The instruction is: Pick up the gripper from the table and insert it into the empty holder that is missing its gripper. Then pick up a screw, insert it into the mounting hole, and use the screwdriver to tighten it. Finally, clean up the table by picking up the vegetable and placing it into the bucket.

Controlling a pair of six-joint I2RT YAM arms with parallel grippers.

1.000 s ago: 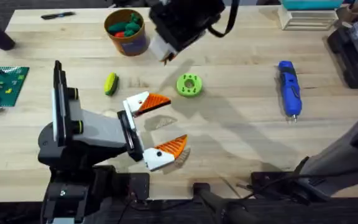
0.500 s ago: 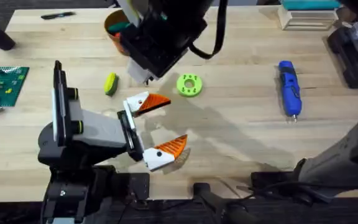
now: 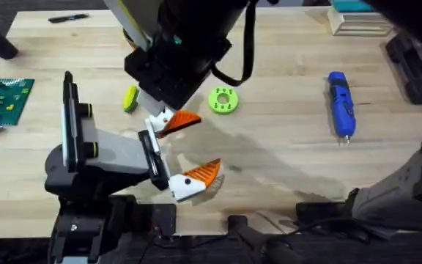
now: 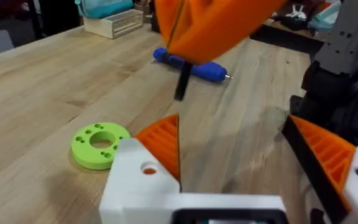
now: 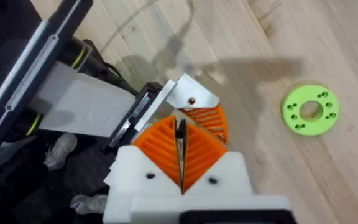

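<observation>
Wooden counter point(image 3: 284, 132), two arms meeting.
Right gripper point(image 5: 180, 163) is hovering with pads pressed together above the left gripper point(image 3: 185, 150), whose fingers are standing apart.

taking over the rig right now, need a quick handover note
Left pincer: open; the gripper looks seated in its holder.
Right pincer: shut on a thin dark piece, likely the screw, just above the holder's mounting hole.
Screwdriver and vegetable lie on the table.
Left to do: seat the screw, tighten it, bin the vegetable.
</observation>
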